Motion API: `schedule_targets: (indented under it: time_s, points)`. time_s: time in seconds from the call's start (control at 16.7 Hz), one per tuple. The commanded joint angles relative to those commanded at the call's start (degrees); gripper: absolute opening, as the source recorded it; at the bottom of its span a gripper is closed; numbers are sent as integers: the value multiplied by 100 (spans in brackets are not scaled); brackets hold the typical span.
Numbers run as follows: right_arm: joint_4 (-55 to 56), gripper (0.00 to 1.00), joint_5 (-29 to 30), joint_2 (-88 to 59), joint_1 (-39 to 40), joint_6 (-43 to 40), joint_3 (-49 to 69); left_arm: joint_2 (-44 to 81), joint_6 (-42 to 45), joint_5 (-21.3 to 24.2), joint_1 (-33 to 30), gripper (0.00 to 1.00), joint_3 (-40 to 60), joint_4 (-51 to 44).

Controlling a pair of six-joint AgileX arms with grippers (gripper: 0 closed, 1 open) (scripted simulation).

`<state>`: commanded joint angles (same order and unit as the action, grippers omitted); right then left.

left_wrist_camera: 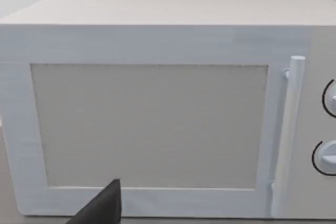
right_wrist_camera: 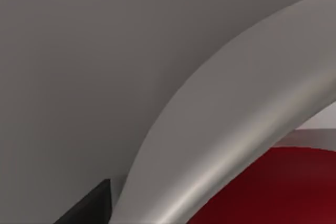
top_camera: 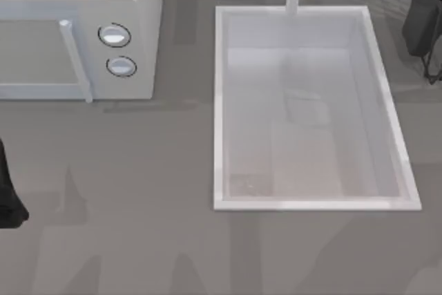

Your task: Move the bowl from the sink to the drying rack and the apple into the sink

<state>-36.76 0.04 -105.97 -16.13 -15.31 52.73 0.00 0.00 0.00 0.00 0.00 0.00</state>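
The sink [top_camera: 222, 101] holds neither bowl nor apple. Both steps are unconfirmed. Left arm [top_camera: 8, 198] sits left of it, right arm [top_camera: 423, 12] beyond its far-right corner; jaw states cannot be told.

The left end effector [top_camera: 8, 202] is seen at the left edge of the surface [top_camera: 138, 191], with open grey surface between it and the sink [top_camera: 219, 108]. Directly ahead of it the way is blocked by the microwave [left_wrist_camera: 152, 124], whose door handle [left_wrist_camera: 287, 129] juts out. Just beside the right end effector [right_wrist_camera: 89, 205], a curved pale rim [right_wrist_camera: 220, 145] bars passage, red [right_wrist_camera: 273, 187] being seen beyond it.
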Motion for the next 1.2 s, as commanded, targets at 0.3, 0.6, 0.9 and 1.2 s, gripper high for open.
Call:
schedule_targets:
  time_s: [0.3,0.6,0.9,1.2]
  points:
    - [0,77,0,0,0,0,0,0,0,0,0,100,0,0]
    - [0,40,0,0,0,0,0,0,0,0,0,100,0,0]
    - [0,2,0,0,0,0,0,0,0,0,0,100,0,0]
    - [0,0,0,0,0,0,0,0,0,0,0,100,0,0]
